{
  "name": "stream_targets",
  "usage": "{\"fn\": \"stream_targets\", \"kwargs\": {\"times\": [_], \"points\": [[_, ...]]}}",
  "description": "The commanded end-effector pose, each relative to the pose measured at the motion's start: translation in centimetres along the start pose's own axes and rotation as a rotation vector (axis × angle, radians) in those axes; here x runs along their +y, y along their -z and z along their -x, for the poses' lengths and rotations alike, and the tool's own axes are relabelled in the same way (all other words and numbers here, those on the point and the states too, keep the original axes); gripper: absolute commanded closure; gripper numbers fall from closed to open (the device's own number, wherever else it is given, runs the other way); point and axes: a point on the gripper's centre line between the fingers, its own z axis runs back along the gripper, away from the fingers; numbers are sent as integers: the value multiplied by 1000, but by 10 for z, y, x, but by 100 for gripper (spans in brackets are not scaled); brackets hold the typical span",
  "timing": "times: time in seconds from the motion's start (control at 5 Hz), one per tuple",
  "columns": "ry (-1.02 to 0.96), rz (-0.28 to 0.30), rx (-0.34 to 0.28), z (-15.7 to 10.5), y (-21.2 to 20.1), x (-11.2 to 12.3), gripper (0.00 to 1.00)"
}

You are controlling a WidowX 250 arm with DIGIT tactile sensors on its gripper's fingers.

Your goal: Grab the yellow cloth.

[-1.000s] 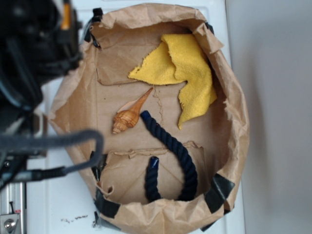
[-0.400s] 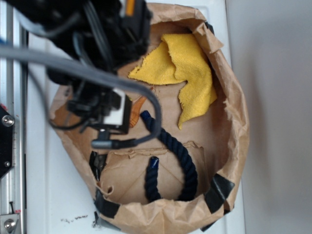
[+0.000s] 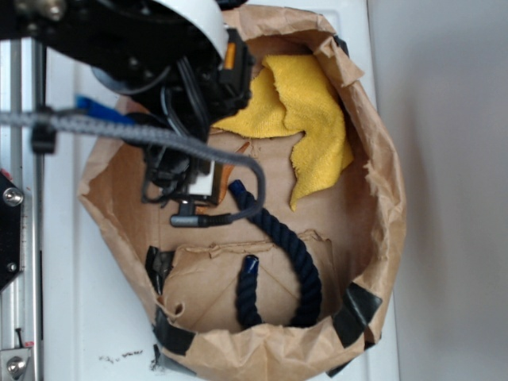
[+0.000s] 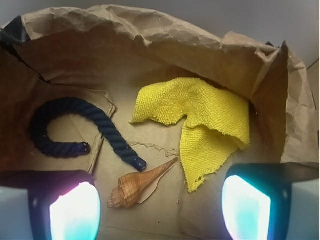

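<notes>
You'll find the yellow cloth (image 4: 205,125) crumpled on the floor of the brown paper bag (image 4: 150,30), against its far-right wall in the wrist view; its long axis runs from that wall toward the seashell (image 4: 137,185), ragged tip pointing nearer; the gripper (image 4: 160,205) hangs above with jaws spread wide, holding and touching nothing; the navy rope (image 4: 75,130) curls at the left.
</notes>
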Motion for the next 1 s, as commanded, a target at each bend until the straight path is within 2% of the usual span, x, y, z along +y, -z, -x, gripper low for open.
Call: {"fn": "stream_targets", "kwargs": {"times": [0.0,0.2,0.4,0.8], "points": [[14,-13,-31,-7,-11,2,0],[14,-13,-31,-7,-11,2,0],[-43,-56,-2,-3,16,10,0],[-31,-150,-37,1,54,-3,0]]}}
